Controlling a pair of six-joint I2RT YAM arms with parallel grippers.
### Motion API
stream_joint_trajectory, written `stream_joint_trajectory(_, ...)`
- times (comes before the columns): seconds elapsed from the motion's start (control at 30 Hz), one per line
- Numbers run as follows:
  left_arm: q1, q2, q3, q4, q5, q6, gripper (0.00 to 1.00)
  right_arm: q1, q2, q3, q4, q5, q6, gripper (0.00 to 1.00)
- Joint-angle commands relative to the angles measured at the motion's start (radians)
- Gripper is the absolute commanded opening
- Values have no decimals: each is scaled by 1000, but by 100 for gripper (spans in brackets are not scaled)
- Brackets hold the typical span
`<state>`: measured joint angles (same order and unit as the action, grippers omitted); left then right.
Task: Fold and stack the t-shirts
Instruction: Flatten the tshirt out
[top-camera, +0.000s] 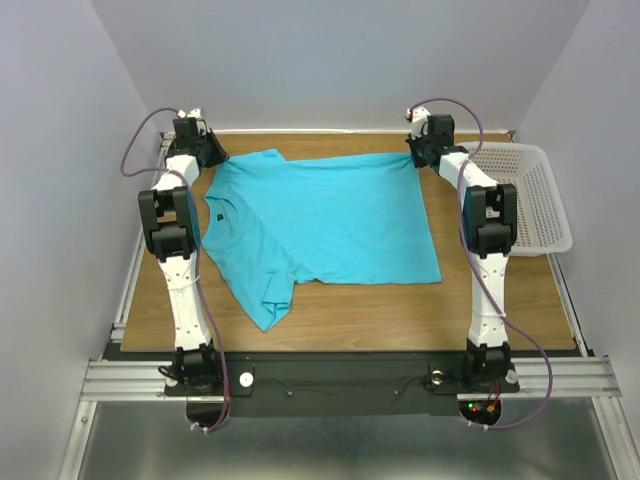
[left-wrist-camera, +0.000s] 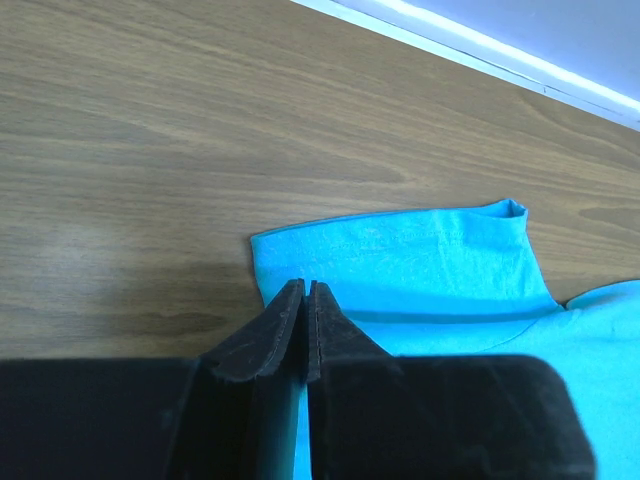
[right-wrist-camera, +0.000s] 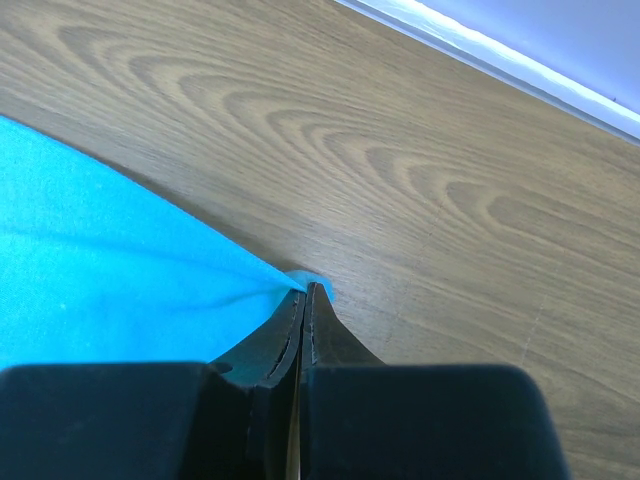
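The turquoise t-shirt (top-camera: 320, 215) lay spread flat across the middle of the wooden table (top-camera: 400, 310), reaching toward its far edge. The right gripper (right-wrist-camera: 305, 290) was clenched on the shirt's corner at 2 o'clock, with the cloth drawn taut into its tips. The left gripper (left-wrist-camera: 305, 290) stood over the sleeve (left-wrist-camera: 400, 265) at the shirt's 10 o'clock; only a thin slit parted its fingers, and whether they gripped any cloth could not be told. A white mesh basket (top-camera: 530, 195) sat at the shirt's 3 o'clock.
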<state>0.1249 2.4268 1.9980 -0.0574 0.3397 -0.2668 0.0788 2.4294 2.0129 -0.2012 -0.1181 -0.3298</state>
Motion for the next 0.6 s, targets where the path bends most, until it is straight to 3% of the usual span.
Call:
stream_joint_trajectory(0.0, 5, 1, 56, 8, 2, 9, 20, -8, -61, -6, 40, -17, 0, 1)
stream_joint_trajectory(0.23, 5, 12, 79, -2, 4, 11, 27, -7, -59, -5, 39, -25, 3, 1)
stream_joint_trajectory(0.4, 5, 8, 100, -9, -22, 23, 45, -8, -58, -6, 37, -26, 5, 1)
stream_joint_trajectory(0.57, 5, -3, 116, -12, -31, 28, 53, -8, -59, -8, 37, -29, 5, 1)
